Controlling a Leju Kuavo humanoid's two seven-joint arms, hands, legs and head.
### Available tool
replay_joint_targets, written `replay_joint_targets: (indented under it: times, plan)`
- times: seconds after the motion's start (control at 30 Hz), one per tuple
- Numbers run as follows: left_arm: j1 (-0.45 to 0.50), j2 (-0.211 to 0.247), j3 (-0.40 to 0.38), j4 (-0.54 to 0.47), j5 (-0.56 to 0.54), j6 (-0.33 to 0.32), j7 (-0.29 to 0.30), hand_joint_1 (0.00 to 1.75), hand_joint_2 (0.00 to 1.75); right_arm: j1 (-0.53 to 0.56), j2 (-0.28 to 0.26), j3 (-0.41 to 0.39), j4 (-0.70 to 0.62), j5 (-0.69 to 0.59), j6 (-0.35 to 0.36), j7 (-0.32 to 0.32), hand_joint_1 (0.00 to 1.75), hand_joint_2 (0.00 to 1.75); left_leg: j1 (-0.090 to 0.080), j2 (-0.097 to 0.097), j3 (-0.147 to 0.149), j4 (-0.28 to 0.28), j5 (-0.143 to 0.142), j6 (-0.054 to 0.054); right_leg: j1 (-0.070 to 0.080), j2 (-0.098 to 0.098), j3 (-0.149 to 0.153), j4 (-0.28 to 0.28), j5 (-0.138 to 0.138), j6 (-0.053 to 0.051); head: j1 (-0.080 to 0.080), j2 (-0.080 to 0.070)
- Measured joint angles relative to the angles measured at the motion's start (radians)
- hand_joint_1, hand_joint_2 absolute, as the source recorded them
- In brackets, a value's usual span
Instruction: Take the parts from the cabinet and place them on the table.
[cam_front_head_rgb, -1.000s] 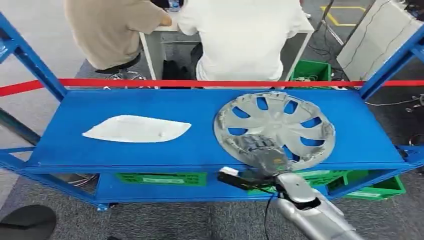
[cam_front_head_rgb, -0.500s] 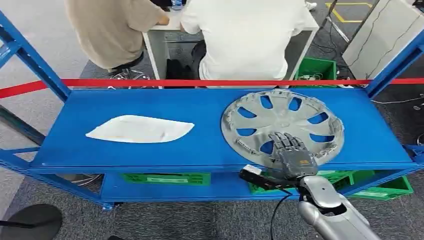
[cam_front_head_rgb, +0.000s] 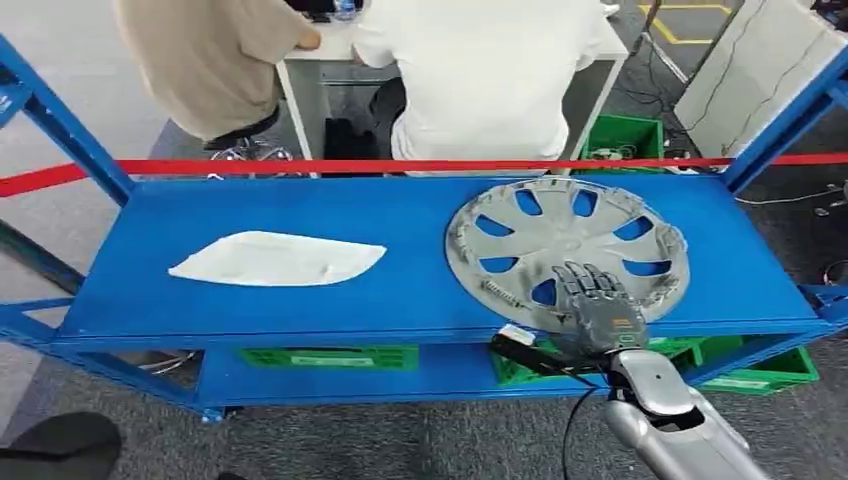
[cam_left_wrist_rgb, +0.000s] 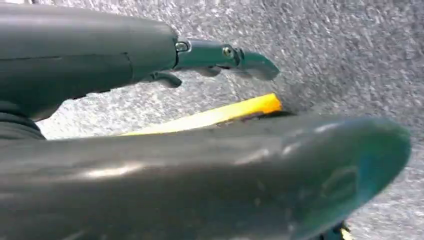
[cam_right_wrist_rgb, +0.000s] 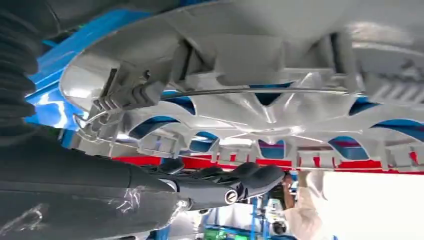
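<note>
Hubcap (cam_front_head_rgb: 567, 247) lies on the right of the blue shelf (cam_front_head_rgb: 300, 310), and I see my right hand (cam_front_head_rgb: 597, 312) resting on its near rim with fingers laid over the top, though I cannot tell whether it grips. White panel (cam_front_head_rgb: 277, 259) lies to the left, well apart. My left hand (cam_left_wrist_rgb: 215, 57) hangs over grey floor, fingers straight, holding nothing.
</note>
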Motion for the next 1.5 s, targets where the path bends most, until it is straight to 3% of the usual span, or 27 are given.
replay_joint_targets:
  times: [0.07, 0.17, 0.2, 0.23, 0.3, 0.37, 0.4, 0.43, 0.5, 0.57, 0.6, 0.67, 0.73, 0.8, 0.83, 0.87, 0.93, 1.0, 1.07, 1.13, 1.2, 1.23, 1.27, 1.3, 1.37, 1.4, 1.5]
  plan:
    - [-0.002, 0.000, 0.000, 0.000, 0.000, 0.000, 0.000, 0.00, 0.00, 0.000, -0.005, -0.004, 0.000, 0.000, 0.000, 0.000, 0.00, 1.75, 0.007, 0.004, 0.002, -0.003, 0.005, 0.013, -0.002, -0.001, -0.009, 0.018, -0.016, 0.010, 0.002, 0.000]
    - [-0.002, 0.000, 0.000, 0.000, 0.000, 0.000, -0.002, 0.00, 0.00, 0.004, -0.006, -0.012, -0.004, -0.002, 0.000, 0.002, 0.00, 1.75, 0.008, 0.005, 0.001, -0.003, 0.005, 0.022, -0.005, -0.002, -0.102, 0.227, -0.124, 0.021, 0.009, 0.000]
    - [-0.001, 0.000, 0.000, 0.000, 0.000, 0.000, -0.002, 0.00, 0.00, 0.011, -0.007, -0.021, -0.009, -0.004, 0.000, 0.003, 0.00, 1.75, 0.008, 0.004, 0.002, -0.003, 0.004, 0.023, -0.005, -0.002, -0.136, 0.300, -0.148, 0.023, 0.009, 0.000]
    - [-0.001, 0.000, 0.001, 0.000, 0.000, -0.001, -0.002, 0.00, 0.00, 0.018, -0.010, -0.028, -0.013, -0.008, 0.000, 0.003, 0.00, 1.75, 0.008, 0.004, 0.002, -0.003, 0.004, 0.023, -0.006, -0.002, -0.147, 0.320, -0.145, 0.025, 0.010, 0.000]
    - [0.000, 0.000, 0.001, 0.000, 0.000, -0.001, -0.003, 0.00, 0.00, 0.025, -0.018, -0.041, -0.029, -0.015, -0.001, 0.003, 0.00, 1.75, 0.011, 0.003, 0.006, -0.003, 0.002, 0.020, -0.009, -0.002, -0.103, 0.224, -0.079, 0.024, 0.009, 0.000]
    - [-0.001, -0.002, 0.002, 0.000, 0.000, -0.001, -0.004, 0.00, 0.00, 0.032, -0.023, -0.053, -0.044, -0.019, -0.001, -0.002, 0.00, 1.75, 0.015, 0.003, 0.014, -0.003, -0.003, 0.011, -0.014, -0.004, -0.013, 0.048, -0.001, 0.028, 0.010, 0.000]
    - [-0.001, 0.000, 0.002, 0.000, 0.000, -0.001, -0.004, 0.00, 0.00, 0.033, -0.024, -0.058, -0.049, -0.019, 0.001, -0.002, 0.00, 1.75, 0.008, 0.003, 0.012, -0.001, -0.006, 0.002, -0.009, 0.000, 0.011, 0.012, -0.019, 0.029, 0.014, 0.000]
    - [-0.002, 0.000, 0.003, 0.000, -0.002, -0.001, -0.004, 0.00, 0.00, 0.036, -0.026, -0.064, -0.055, -0.018, 0.005, -0.003, 1.75, 1.75, 0.008, 0.002, 0.011, -0.001, -0.004, -0.004, -0.009, 0.004, 0.006, 0.011, -0.015, 0.015, 0.011, 0.000]
    - [-0.002, 0.000, 0.006, 0.000, -0.003, -0.001, -0.004, 0.00, 0.00, 0.040, -0.028, -0.074, -0.060, -0.016, 0.015, -0.003, 1.75, 1.75, 0.012, 0.002, 0.015, -0.016, 0.004, -0.017, -0.003, 0.006, 0.001, 0.012, -0.013, 0.002, 0.010, 0.000]
    - [-0.004, 0.000, 0.010, 0.000, -0.004, 0.000, -0.004, 0.00, 0.00, 0.044, -0.030, -0.082, -0.065, -0.014, 0.028, 0.001, 1.75, 1.75, 0.013, 0.004, 0.014, -0.014, -0.004, -0.027, -0.009, 0.005, 0.005, 0.001, -0.006, -0.016, 0.008, 0.000]
    - [-0.004, 0.000, 0.010, 0.000, -0.004, 0.000, -0.004, 0.00, 0.00, 0.052, -0.031, -0.089, -0.071, -0.013, 0.029, 0.005, 1.75, 1.75, 0.009, 0.005, -0.001, 0.019, -0.031, -0.027, -0.009, 0.003, 0.007, -0.001, -0.006, -0.023, 0.004, 0.000]
    - [-0.004, 0.000, 0.012, 0.000, -0.004, 0.000, -0.005, 0.00, 0.00, 0.070, -0.032, -0.102, -0.074, -0.013, 0.030, 0.007, 1.75, 1.75, 0.008, 0.005, -0.074, 0.171, -0.108, -0.026, -0.005, -0.001, 0.006, -0.001, -0.008, -0.029, -0.001, 0.000]
    - [0.000, -0.002, 0.012, 0.000, -0.005, 0.000, -0.004, 0.00, 0.00, 0.081, -0.035, -0.108, -0.074, -0.012, 0.031, 0.007, 1.75, 1.75, 0.006, 0.005, -0.128, 0.275, -0.136, -0.024, -0.001, -0.002, 0.006, -0.001, -0.008, -0.034, -0.001, 0.000]
    - [0.000, -0.002, 0.013, 0.000, -0.005, 0.000, -0.005, 0.00, 0.00, 0.086, -0.037, -0.114, -0.077, -0.012, 0.031, 0.007, 1.75, 1.75, 0.003, 0.005, -0.106, 0.222, -0.076, -0.017, 0.001, 0.001, 0.008, -0.001, -0.008, -0.034, 0.000, 0.000]
    - [-0.001, -0.002, 0.013, 0.000, -0.005, 0.000, -0.005, 0.00, 0.00, 0.086, -0.038, -0.118, -0.082, -0.011, 0.032, 0.007, 1.75, 1.75, 0.000, 0.005, -0.068, 0.145, -0.031, -0.011, 0.002, 0.002, 0.010, -0.001, -0.008, -0.034, 0.000, 0.000]
    - [-0.002, -0.001, 0.014, 0.000, -0.005, 0.000, -0.005, 0.00, 0.00, 0.086, -0.039, -0.122, -0.085, -0.011, 0.036, 0.007, 1.75, 1.75, -0.002, 0.005, -0.029, 0.068, 0.005, -0.006, 0.002, 0.002, 0.012, 0.000, -0.009, -0.032, -0.001, 0.000]
    - [-0.006, -0.001, 0.015, 0.000, -0.005, 0.000, -0.005, 0.00, 0.00, 0.089, -0.046, -0.124, -0.088, -0.007, 0.049, 0.005, 1.75, 1.75, -0.002, 0.005, 0.006, -0.014, 0.004, -0.001, 0.011, 0.004, 0.003, 0.011, -0.013, -0.022, -0.001, 0.000]
    - [-0.004, -0.002, 0.015, 0.000, -0.005, 0.000, -0.006, 0.00, 0.00, 0.093, -0.051, -0.124, -0.092, 0.002, 0.061, 0.001, 1.75, 1.75, -0.007, 0.004, 0.002, -0.009, 0.008, 0.008, 0.007, 0.004, 0.005, 0.000, -0.007, -0.010, 0.000, 0.000]
    - [-0.002, -0.002, 0.016, 0.000, -0.005, 0.000, -0.006, 0.00, 0.00, 0.095, -0.058, -0.124, -0.097, 0.007, 0.071, -0.002, 1.75, 1.75, 0.002, 0.004, 0.005, -0.016, 0.014, 0.017, 0.007, 0.003, 0.000, 0.003, -0.012, 0.000, 0.000, 0.000]
    - [-0.005, 0.000, 0.017, 0.000, -0.006, 0.002, -0.008, 0.00, 0.00, 0.094, -0.065, -0.124, -0.098, 0.015, 0.080, -0.006, 1.75, 1.75, 0.003, 0.004, 0.006, -0.016, 0.013, 0.026, 0.004, 0.000, -0.032, 0.088, -0.068, 0.013, 0.016, 0.000]
    - [-0.004, 0.000, 0.017, 0.000, -0.007, 0.002, -0.010, 0.00, 0.00, 0.097, -0.068, -0.120, -0.098, 0.027, 0.083, -0.011, 1.75, 1.75, 0.002, 0.004, 0.005, -0.016, 0.012, 0.027, 0.001, 0.000, -0.112, 0.261, -0.143, 0.021, 0.016, 0.000]
    - [-0.003, 0.001, 0.017, 0.000, -0.007, 0.002, -0.010, 0.00, 0.00, 0.100, -0.069, -0.119, -0.098, 0.029, 0.083, -0.011, 1.75, 1.75, 0.002, 0.005, 0.006, -0.016, 0.012, 0.027, 0.000, 0.000, -0.135, 0.309, -0.154, 0.023, 0.016, 0.000]
    - [-0.002, 0.001, 0.017, 0.000, -0.007, 0.002, -0.010, 0.00, 0.00, 0.102, -0.071, -0.118, -0.098, 0.032, 0.083, -0.012, 1.75, 1.75, 0.003, 0.004, 0.006, -0.015, 0.012, 0.027, -0.002, 0.000, -0.137, 0.309, -0.142, 0.025, 0.016, 0.000]
    - [-0.002, 0.000, 0.017, 0.000, -0.007, 0.002, -0.010, 0.00, 0.00, 0.102, -0.073, -0.117, -0.098, 0.034, 0.083, -0.012, 1.75, 1.75, 0.004, 0.004, 0.008, -0.015, 0.011, 0.026, -0.004, -0.001, -0.116, 0.267, -0.110, 0.025, 0.016, 0.000]
    - [-0.003, 0.000, 0.017, 0.000, -0.007, 0.002, -0.010, 0.00, 0.00, 0.101, -0.075, -0.116, -0.099, 0.035, 0.082, -0.014, 1.75, 1.75, 0.008, 0.004, 0.017, -0.015, 0.006, 0.018, -0.010, -0.002, -0.019, 0.079, -0.018, 0.028, 0.016, 0.000]
    - [-0.003, 0.001, 0.017, 0.000, -0.007, 0.002, -0.010, 0.00, 0.00, 0.100, -0.076, -0.115, -0.099, 0.035, 0.082, -0.014, 1.75, 1.75, 0.007, 0.003, 0.019, -0.015, 0.004, 0.012, -0.013, -0.003, 0.013, 0.013, -0.014, 0.032, 0.017, 0.000]
    - [-0.003, 0.003, 0.017, 0.000, -0.008, 0.002, -0.010, 0.00, 0.00, 0.098, -0.076, -0.111, -0.101, 0.036, 0.079, -0.016, 1.75, 1.75, 0.003, 0.001, 0.019, -0.022, 0.010, -0.006, -0.003, 0.005, 0.019, 0.003, -0.019, 0.003, 0.014, 0.000]
